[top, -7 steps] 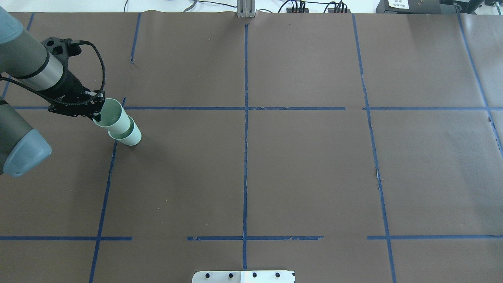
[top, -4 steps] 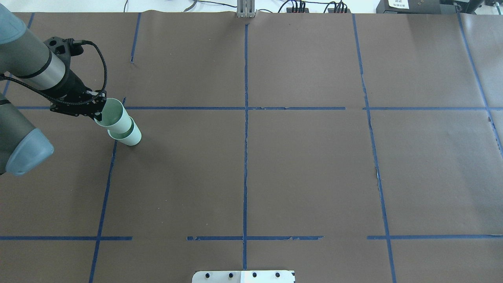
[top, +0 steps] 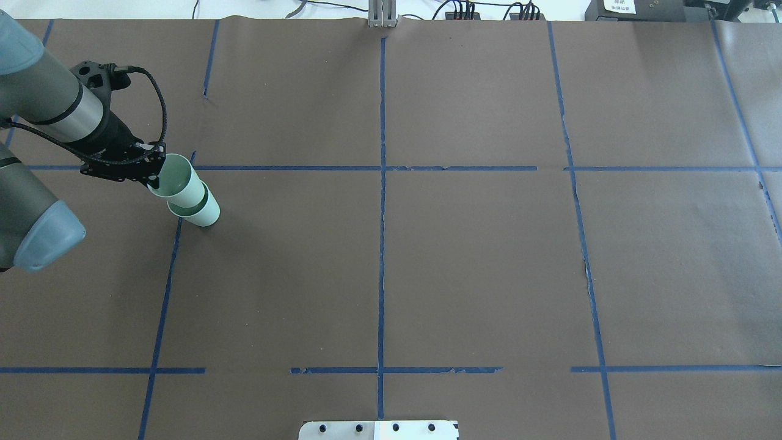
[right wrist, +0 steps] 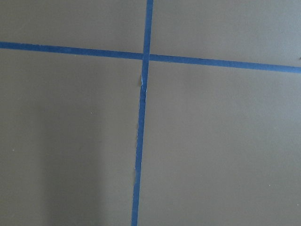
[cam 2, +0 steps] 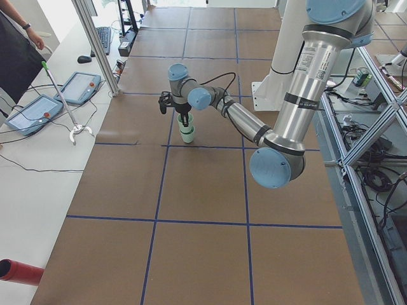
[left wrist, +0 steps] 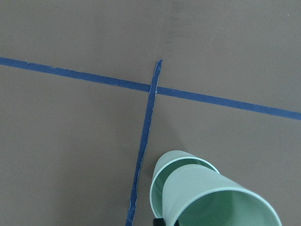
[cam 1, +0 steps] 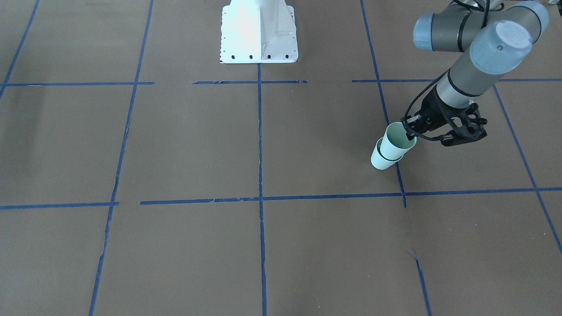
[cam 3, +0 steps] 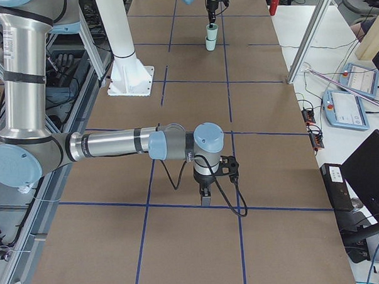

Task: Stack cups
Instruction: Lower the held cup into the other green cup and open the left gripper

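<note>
Two pale mint-green cups stand at the table's left side on a blue tape line. The upper cup (top: 181,185) sits tilted inside the lower cup (top: 206,213), which stands on the brown paper. My left gripper (top: 153,178) is shut on the upper cup's rim. The pair also shows in the front view, upper cup (cam 1: 396,141) and lower cup (cam 1: 379,160), with the left gripper (cam 1: 411,133) beside them. In the left wrist view the upper cup (left wrist: 211,197) fills the lower right, over the lower cup (left wrist: 161,170). My right gripper (cam 3: 205,201) points down near the table; I cannot tell whether it is open or shut.
The brown paper carries a grid of blue tape lines (top: 382,183). The white robot base (cam 1: 259,30) stands at the table's robot side. Operators' tablets (cam 2: 38,105) lie on a side bench. The right wrist view shows only paper and tape (right wrist: 143,94).
The left arm's wrist and elbow have shifted slightly. The cups stay nested in the same spot and the gripper stays on the upper cup's rim.
</note>
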`<state>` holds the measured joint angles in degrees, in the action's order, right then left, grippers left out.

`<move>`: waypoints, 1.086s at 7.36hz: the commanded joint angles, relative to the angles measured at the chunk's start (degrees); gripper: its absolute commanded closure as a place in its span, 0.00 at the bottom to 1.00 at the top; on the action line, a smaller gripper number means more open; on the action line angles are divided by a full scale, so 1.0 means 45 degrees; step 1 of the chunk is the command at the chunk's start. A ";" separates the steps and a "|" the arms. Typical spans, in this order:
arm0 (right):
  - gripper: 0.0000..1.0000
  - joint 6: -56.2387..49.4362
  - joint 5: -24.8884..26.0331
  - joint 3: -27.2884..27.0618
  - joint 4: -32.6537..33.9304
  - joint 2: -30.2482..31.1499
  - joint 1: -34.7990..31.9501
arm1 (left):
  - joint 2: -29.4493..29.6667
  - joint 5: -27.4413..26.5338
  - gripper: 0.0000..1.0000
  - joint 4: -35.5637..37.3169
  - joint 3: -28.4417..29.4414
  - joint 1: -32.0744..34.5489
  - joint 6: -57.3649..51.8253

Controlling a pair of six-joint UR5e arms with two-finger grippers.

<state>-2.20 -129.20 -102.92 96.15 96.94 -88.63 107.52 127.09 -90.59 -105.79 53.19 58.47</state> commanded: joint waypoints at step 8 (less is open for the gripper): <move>0.00 0.0000 0.0000 0.0000 0.0000 0.0000 0.0009 | 0.0014 0.0098 0.00 -0.0064 0.0013 0.0016 -0.0162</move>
<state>-2.20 -129.20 -102.92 96.15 96.94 -88.63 107.56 127.41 -90.88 -105.05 53.17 58.03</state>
